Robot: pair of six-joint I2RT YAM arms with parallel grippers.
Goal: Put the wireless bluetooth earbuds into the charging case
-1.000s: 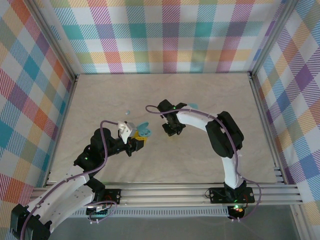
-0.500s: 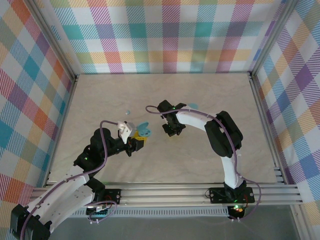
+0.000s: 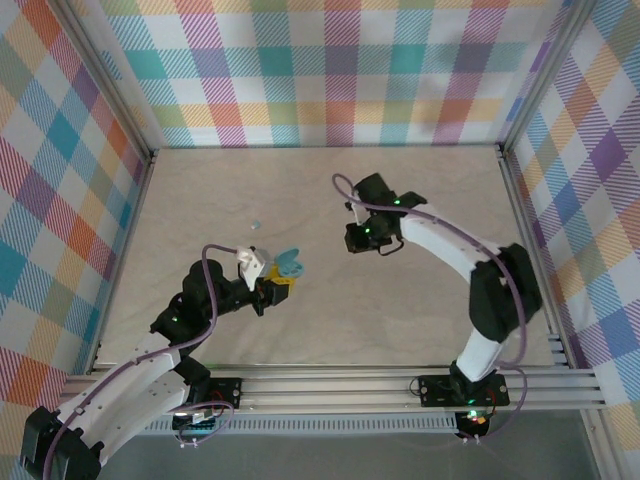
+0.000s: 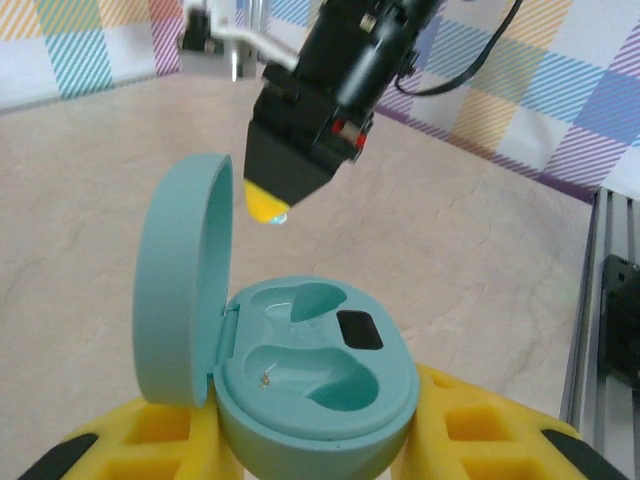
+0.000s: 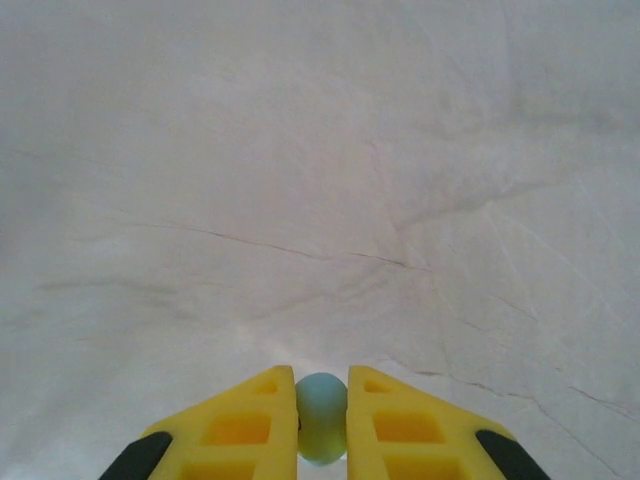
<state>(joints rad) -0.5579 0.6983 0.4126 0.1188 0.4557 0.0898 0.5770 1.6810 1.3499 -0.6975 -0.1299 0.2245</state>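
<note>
My left gripper (image 4: 318,445) is shut on the base of a pale teal charging case (image 4: 322,372). The case's lid (image 4: 185,282) stands open to the left and both of its slots are empty. In the top view the case (image 3: 289,263) sits at the left gripper (image 3: 276,284), left of centre. My right gripper (image 5: 321,400) is shut on one small pale blue earbud (image 5: 321,418), held above the table. In the left wrist view the right gripper (image 4: 268,203) hangs beyond and above the open case. Another earbud (image 3: 254,225) lies on the table behind the case.
The pale marbled table top (image 3: 420,300) is fenced by checked cloth walls (image 3: 330,80). An aluminium rail (image 3: 400,385) runs along the near edge by the arm bases. The right arm's cable (image 3: 345,185) loops above its wrist.
The right arm has swung to the right and back, carrying its gripper up and away from the case. The left gripper and the open case have hardly moved.
</note>
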